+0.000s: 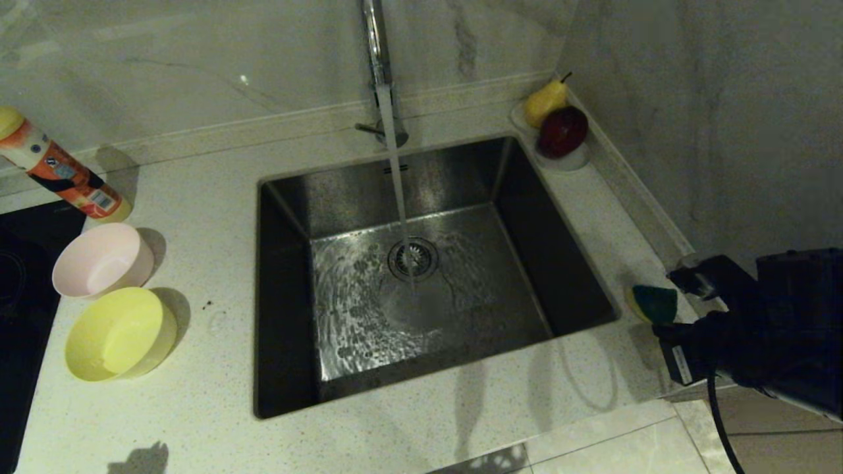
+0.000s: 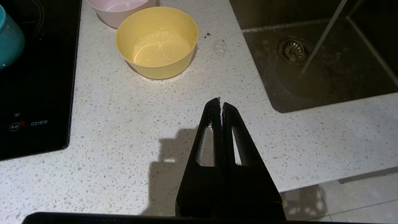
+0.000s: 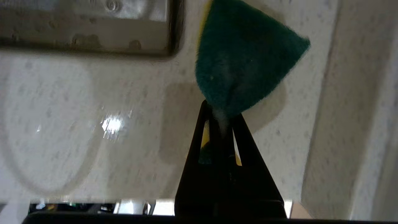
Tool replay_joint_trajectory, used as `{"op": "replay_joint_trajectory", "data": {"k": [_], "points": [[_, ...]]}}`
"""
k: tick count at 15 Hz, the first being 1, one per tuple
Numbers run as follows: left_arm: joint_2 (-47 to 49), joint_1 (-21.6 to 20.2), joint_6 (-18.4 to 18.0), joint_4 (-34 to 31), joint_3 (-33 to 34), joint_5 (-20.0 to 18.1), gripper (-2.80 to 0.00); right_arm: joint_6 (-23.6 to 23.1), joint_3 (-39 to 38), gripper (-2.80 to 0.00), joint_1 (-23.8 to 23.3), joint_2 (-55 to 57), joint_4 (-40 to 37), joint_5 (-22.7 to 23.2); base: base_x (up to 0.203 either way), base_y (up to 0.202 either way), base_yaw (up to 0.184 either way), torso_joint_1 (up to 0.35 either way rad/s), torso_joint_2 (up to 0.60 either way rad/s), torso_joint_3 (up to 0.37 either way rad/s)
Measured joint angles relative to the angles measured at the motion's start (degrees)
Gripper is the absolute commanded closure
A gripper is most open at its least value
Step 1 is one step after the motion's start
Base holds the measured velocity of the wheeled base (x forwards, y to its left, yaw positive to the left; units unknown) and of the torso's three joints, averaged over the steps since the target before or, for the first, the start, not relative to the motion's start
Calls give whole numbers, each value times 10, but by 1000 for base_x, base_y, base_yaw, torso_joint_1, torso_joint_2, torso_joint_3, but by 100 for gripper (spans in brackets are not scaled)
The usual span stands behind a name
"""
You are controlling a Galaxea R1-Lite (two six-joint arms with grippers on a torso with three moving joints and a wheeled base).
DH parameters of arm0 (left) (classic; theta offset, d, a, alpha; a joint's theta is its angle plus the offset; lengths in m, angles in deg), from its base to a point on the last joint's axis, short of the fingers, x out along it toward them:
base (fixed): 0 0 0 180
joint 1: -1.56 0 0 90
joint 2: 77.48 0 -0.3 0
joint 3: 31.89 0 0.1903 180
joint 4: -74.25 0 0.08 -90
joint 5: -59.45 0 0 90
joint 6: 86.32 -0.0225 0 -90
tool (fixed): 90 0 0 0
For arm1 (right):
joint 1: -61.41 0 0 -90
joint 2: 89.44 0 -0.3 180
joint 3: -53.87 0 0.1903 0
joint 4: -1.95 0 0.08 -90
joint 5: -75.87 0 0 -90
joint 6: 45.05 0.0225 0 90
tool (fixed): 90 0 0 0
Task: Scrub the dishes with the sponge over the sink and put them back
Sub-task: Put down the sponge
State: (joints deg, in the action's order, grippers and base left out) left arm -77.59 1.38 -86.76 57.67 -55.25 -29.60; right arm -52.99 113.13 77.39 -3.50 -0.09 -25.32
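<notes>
Both hands closed — right hand [image 3: 222,119] pinching sponge [image 3: 245,62].

Tap [image 1: 380,72] stands behind sink [image 1: 316,191]; basin open.

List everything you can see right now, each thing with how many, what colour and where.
bowls: two, pink and yellow, counter left of sink
cup: one, teal, on black hob
bottle: one, orange, far left
sink: one, steel, centre
tap: one, chrome, running
fruit dish: one, clear, pear and red apple
sponge: one, green-faced, right of sink
right gripper: shut on sponge
left gripper: shut, empty, over counter
</notes>
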Motion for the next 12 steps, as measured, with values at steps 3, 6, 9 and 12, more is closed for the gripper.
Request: {"op": "replay_joint_trajectory", "data": {"k": [3, 6, 9, 12], "points": [[0, 0, 0, 0, 0, 0, 0, 2, 14, 0, -3, 25, 20, 1, 0, 0, 0, 0, 0, 0], [0, 0, 0, 0, 0, 0, 0, -3, 26, 0, 0, 37, 26, 0, 0, 0, 0, 0, 0, 0], [0, 0, 0, 0, 0, 0, 0, -5, 42, 0, -1, 39, 25, 0, 0, 0, 0, 0, 0, 0], [0, 0, 0, 0, 0, 0, 0, -18, 52, 0, -5, 37, 22, -2, 0, 0, 0, 0, 0, 0]]}}
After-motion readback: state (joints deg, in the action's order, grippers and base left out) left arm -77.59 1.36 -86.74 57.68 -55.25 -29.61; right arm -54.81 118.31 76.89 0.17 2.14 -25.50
